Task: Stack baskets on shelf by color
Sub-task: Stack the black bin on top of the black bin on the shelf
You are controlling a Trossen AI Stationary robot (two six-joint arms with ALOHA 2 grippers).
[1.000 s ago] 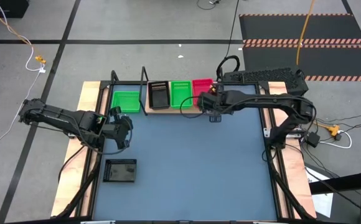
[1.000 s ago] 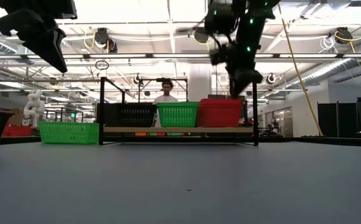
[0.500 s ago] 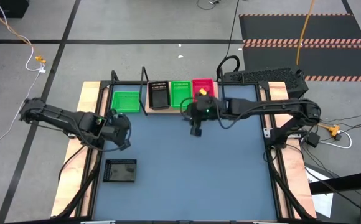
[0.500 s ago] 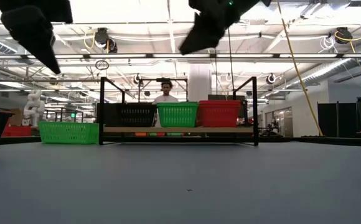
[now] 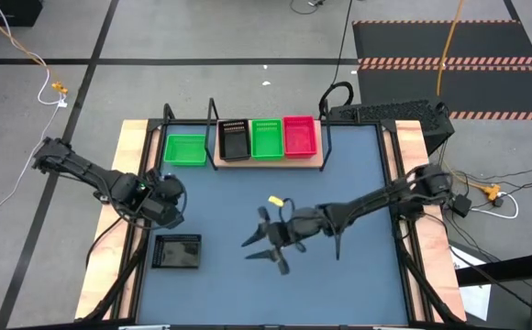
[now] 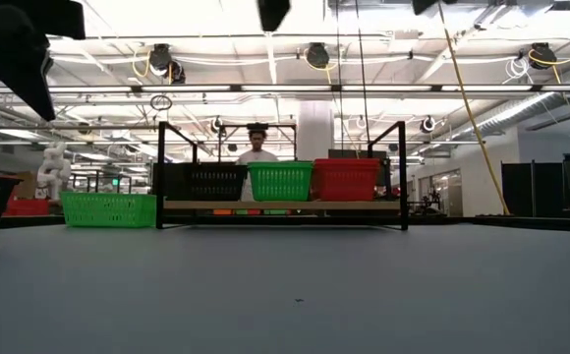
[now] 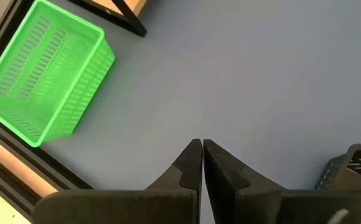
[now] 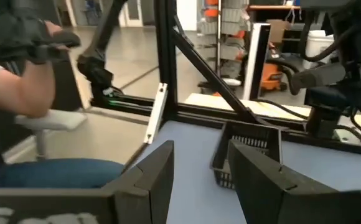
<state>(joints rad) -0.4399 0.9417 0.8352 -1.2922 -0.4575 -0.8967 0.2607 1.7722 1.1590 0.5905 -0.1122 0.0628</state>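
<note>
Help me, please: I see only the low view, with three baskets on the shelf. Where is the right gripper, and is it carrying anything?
Observer: The right gripper hangs over the middle of the table, open and empty.
Operator: And the black basket at my left edge?
Observer: That black basket sits alone on the table's left side, far from the shelf.
Operator: The left gripper?
Observer: The left gripper is shut and empty, between the loose green basket and the black one.

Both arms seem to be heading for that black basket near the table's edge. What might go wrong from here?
The right gripper, open, points toward the black basket while the shut left gripper hovers just beside it; the arms could collide. The basket sits close to the table's edge, so a nudge might push it off.
</note>
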